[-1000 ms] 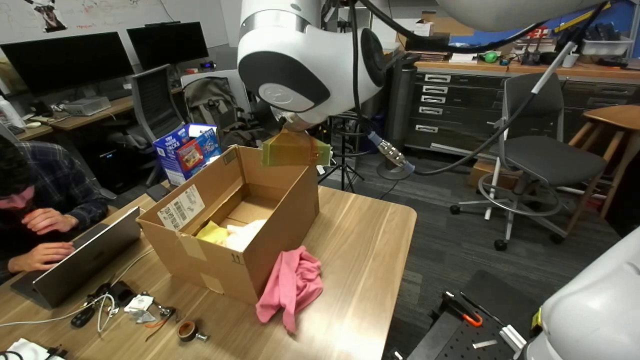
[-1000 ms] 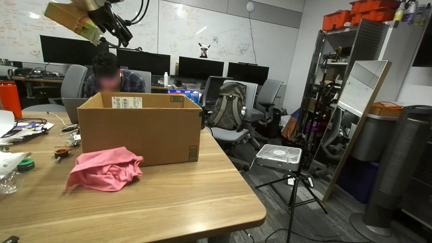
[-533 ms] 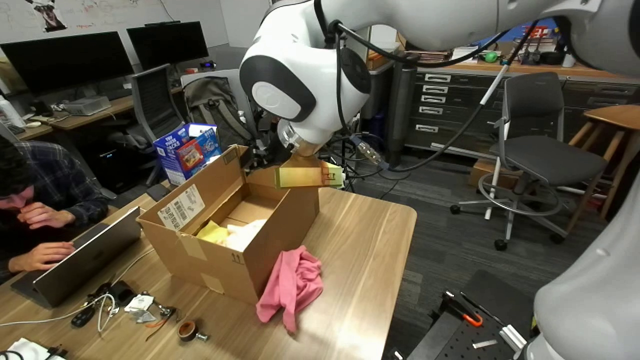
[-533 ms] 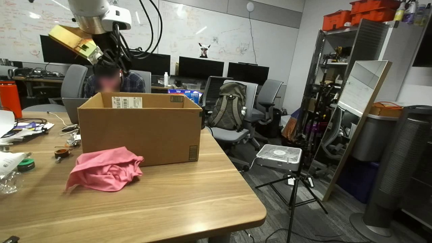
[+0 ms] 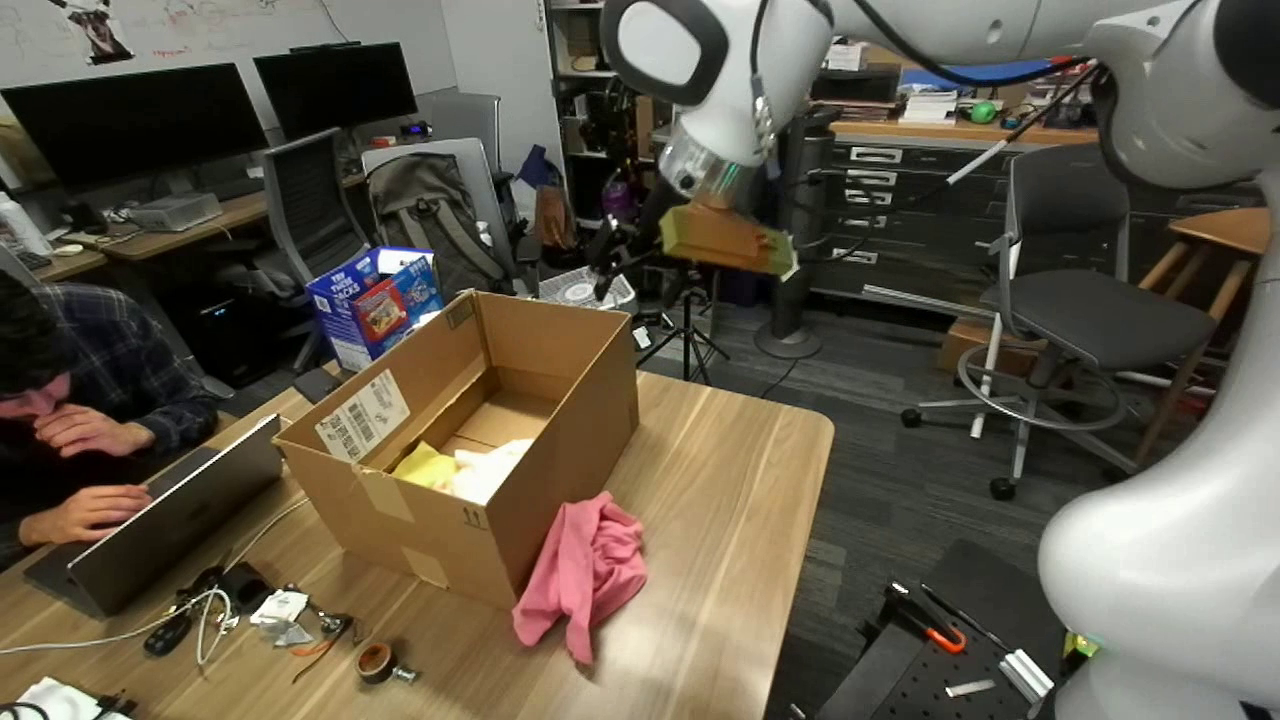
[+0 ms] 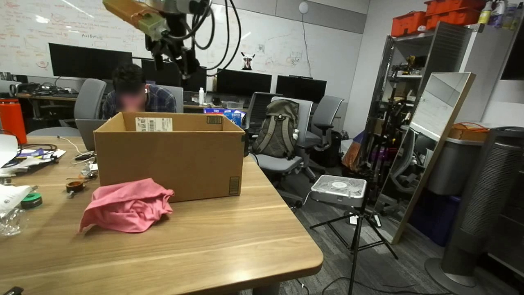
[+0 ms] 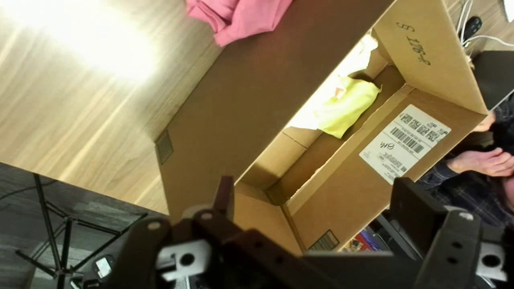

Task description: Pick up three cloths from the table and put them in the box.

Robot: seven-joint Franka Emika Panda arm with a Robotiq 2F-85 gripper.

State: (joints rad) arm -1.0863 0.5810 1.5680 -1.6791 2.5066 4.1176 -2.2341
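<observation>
Gripper (image 7: 315, 196): jaws spread wide apart, held higher than the box (image 6: 184, 157)
Box: cardboard, upright on the table (image 5: 745, 480)
Pink cloth (image 5: 585, 565): bunched on the table, just beside the box's long side
Yellow cloth (image 7: 349, 105): inside the box
White cloth (image 5: 488, 472): also inside, against the yellow one

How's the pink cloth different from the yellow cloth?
The pink cloth lies on the table, outside the box, while the yellow cloth is inside the box. A white cloth lies right by the yellow cloth, but no other cloth touches the pink cloth. What they share: both look rumpled, and the open end effector holds neither.
</observation>
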